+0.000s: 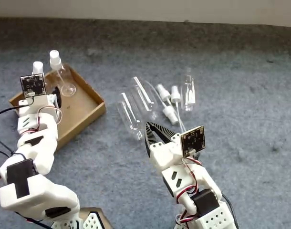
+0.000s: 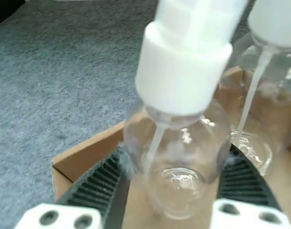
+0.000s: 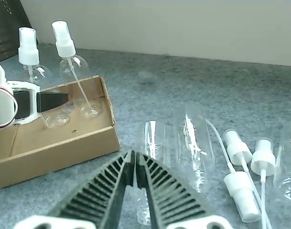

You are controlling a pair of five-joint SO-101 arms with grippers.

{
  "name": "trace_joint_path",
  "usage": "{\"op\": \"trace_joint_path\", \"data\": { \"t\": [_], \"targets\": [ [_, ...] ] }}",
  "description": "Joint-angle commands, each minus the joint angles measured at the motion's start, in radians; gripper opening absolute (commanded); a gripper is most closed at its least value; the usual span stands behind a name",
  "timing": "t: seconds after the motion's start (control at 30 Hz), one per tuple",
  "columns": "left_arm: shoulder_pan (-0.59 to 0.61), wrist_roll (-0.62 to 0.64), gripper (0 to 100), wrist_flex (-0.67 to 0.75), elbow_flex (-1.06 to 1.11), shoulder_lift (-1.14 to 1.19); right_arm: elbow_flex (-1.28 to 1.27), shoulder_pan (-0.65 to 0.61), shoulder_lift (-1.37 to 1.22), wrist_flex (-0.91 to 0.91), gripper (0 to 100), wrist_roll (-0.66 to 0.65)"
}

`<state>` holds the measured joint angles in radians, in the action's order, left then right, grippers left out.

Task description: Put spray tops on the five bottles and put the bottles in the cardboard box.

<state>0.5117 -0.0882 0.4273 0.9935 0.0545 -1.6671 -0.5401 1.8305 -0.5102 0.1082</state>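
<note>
Toward ten o'clock of the grey carpet in the high view, the cardboard box (image 1: 81,125) holds two bottles standing upright with spray tops on: one capped bottle (image 1: 64,80) near the box's twelve o'clock corner, and the other bottle (image 1: 38,67) just beside it at nine o'clock, under the left arm (image 1: 38,138). Around the middle, three uncapped bottles (image 1: 129,118) lie on their sides on the carpet, with three loose spray tops (image 1: 170,113) between them. The right gripper (image 1: 148,126) sits at six o'clock of that cluster, touching none of it.

The left wrist view shows the left gripper (image 2: 171,193) partly open, its ribbed fingers (image 2: 100,183) pressed to either side of the clear bottle, which stands on the box floor with its white top on. The second capped bottle stands just beside it, apart from the fingers.

From the right wrist view, the right gripper has its two ribbed fingers (image 3: 155,183) brought together, nothing between them. Beyond the tips lie the uncapped bottles and the loose tops; off to the side, the box holds both capped bottles.
</note>
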Motion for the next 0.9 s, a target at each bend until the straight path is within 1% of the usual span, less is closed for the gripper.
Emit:
{"op": "trace_joint_path", "data": {
  "t": [0.0,0.17,0.37,0.43,0.87],
  "targets": [
    [0.025,-0.011,18,-0.009,-0.018,-0.004,-0.111,0.012,0.012,-0.002,0.5,-0.009],
    [0.025,-0.011,18,-0.011,-0.045,0.001,-0.111,0.012,0.012,-0.002,0.5,-0.009],
    [0.070,-0.012,18,-0.011,-0.084,0.004,-0.111,0.012,0.012,-0.002,0.5,-0.009],
    [0.081,-0.043,18,-0.011,-0.084,0.005,-0.111,0.012,0.012,-0.002,0.5,-0.009],
    [0.058,-0.054,18,-0.011,-0.061,0.005,-0.111,0.012,0.012,-0.002,0.5,-0.009]
  ]
}}
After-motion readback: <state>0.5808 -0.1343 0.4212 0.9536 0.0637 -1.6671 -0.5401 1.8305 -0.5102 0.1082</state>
